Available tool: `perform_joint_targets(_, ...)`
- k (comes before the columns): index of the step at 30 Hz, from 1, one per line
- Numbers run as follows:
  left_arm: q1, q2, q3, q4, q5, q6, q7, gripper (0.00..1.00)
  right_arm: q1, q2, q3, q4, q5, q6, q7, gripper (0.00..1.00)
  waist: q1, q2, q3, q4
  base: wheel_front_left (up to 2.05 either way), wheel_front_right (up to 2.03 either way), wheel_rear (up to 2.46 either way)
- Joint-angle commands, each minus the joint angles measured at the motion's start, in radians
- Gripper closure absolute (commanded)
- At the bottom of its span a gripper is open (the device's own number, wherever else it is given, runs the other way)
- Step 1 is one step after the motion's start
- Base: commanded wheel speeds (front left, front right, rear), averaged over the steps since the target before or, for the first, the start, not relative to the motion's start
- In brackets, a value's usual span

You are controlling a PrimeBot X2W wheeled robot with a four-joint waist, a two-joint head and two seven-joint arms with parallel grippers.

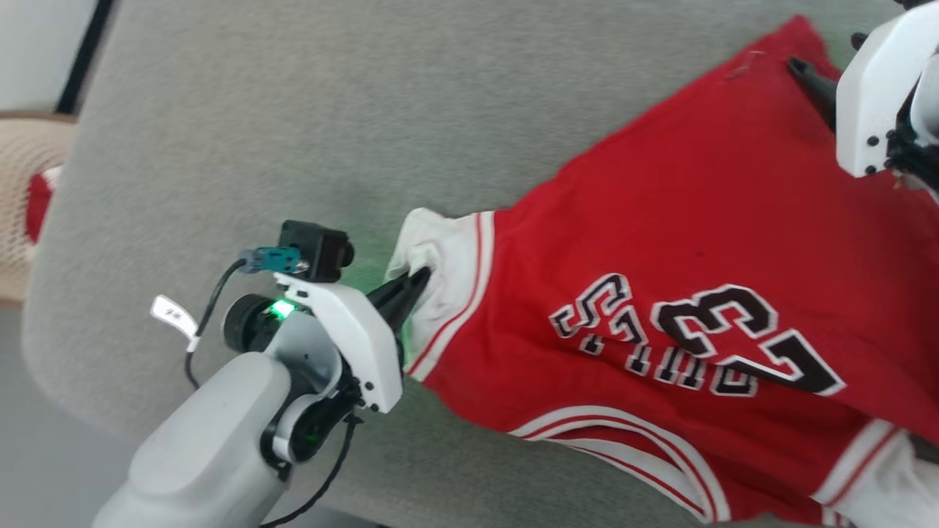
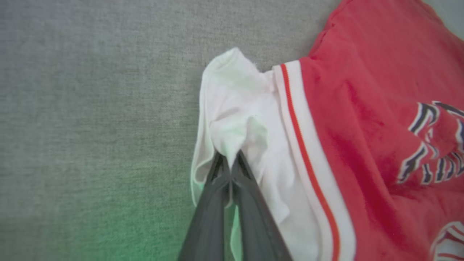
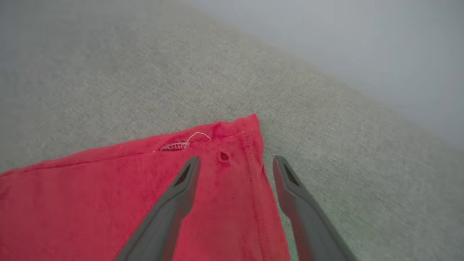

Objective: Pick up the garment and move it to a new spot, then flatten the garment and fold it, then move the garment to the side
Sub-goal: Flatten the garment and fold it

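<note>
The garment [image 1: 660, 242] is a red T-shirt with white sleeves and black-and-white lettering, spread over a grey cushioned surface [image 1: 293, 110]. My left gripper [image 1: 419, 282] is shut on the bunched white sleeve [image 2: 235, 108] at the shirt's left end; the two dark fingers pinch a fold of it. My right gripper [image 3: 235, 161] is open just above the shirt's red hem corner [image 3: 235, 127], one finger over the cloth and the other over the grey surface beside the hem. In the head view the right gripper [image 1: 807, 73] sits at the upper right, over that same corner.
Bare grey fabric stretches left and beyond the shirt. A woven tan basket [image 1: 22, 183] holding something red stands past the surface's left edge. The pale floor [image 3: 362, 36] lies beyond the far edge in the right wrist view.
</note>
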Motion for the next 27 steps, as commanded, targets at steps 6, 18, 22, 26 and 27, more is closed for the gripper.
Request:
perform_joint_targets(6,-0.041,-0.049,-0.024,0.063,0.007,-0.036,-0.015,1.0,-0.12,-0.038,0.102,0.253,0.006,0.0,0.115,0.0,0.0,0.0,0.043,0.104,0.0,0.0,0.0)
perform_joint_targets(18,-0.089,-0.039,0.009,0.151,-0.016,-0.043,-0.021,1.0,-0.161,-0.088,0.228,0.404,0.104,-0.003,0.236,1.0,0.0,0.0,0.037,0.08,0.0,0.0,0.0)
perform_joint_targets(22,-0.144,0.004,0.039,0.127,-0.023,-0.02,0.026,1.0,-0.197,-0.105,0.226,0.333,0.137,-0.003,0.167,1.0,0.0,0.0,0.009,0.034,0.0,0.0,0.0)
perform_joint_targets(26,-0.211,0.081,0.063,0.099,-0.005,0.008,0.092,1.0,-0.21,-0.115,0.224,0.262,0.165,-0.002,0.102,1.0,0.0,0.0,-0.033,-0.02,0.0,0.0,0.0)
perform_joint_targets(27,-0.231,0.1,0.072,0.09,-0.003,0.018,0.111,1.0,-0.21,-0.12,0.218,0.248,0.166,-0.002,0.088,1.0,0.0,0.0,-0.044,-0.034,0.0,0.0,0.0)
